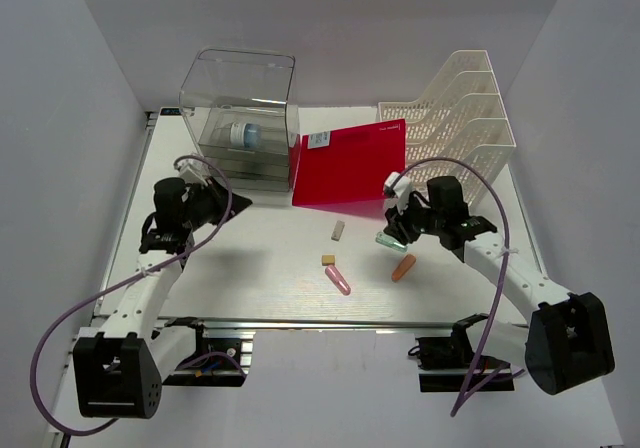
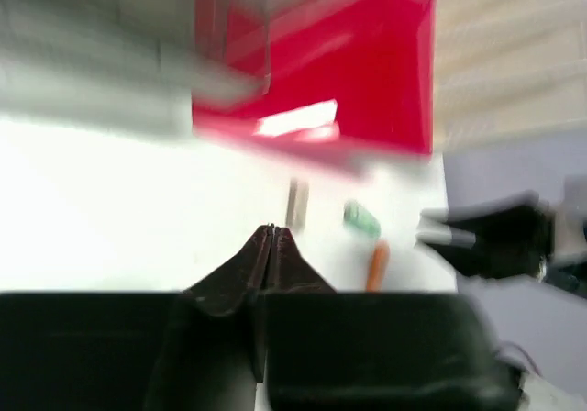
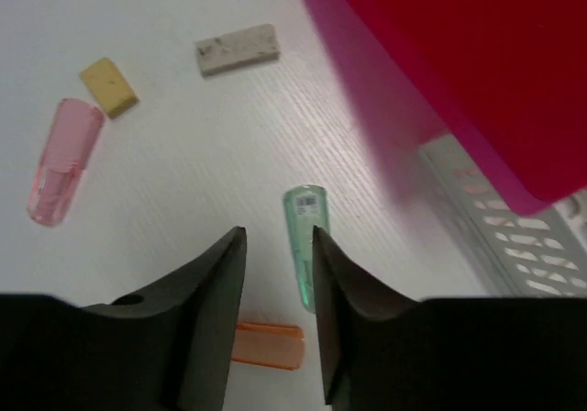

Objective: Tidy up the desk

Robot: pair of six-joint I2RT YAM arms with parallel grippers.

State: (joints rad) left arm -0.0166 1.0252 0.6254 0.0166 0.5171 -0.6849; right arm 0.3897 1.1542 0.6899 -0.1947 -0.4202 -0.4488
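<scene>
Item: bench, white and matte, lying under the red folder and running out from it on every side, with a silver rail along the edge on the arm side of the folder. Left of the folder: clear drawer box. Right of the folder: white mesh file rack. Loose on the bench on the arm side of the folder: grey eraser nearest its edge; yellow eraser and pink tube farther off; green tube and orange tube toward its right corner. Left gripper: closed tight, fingers meeting, holding nothing, off the folder's left near corner. Right gripper: jaws a little apart with parts of the green and orange tubes showing between them, nothing held, poised by the green tube. Step in hand, by judgement: taking the green tube from the loose items. Next move calls for a small sideways shift so the tube sits midway between the jaws, then descent and closure across its narrow body; being round, it may roll. Views: the top view shows box, rack and both arms; the right wrist view alone shows the tube lying beside the finger nearer the folder, partly hidden by it; the left wrist view, blurred, alone shows the left fingers pressed together
</scene>
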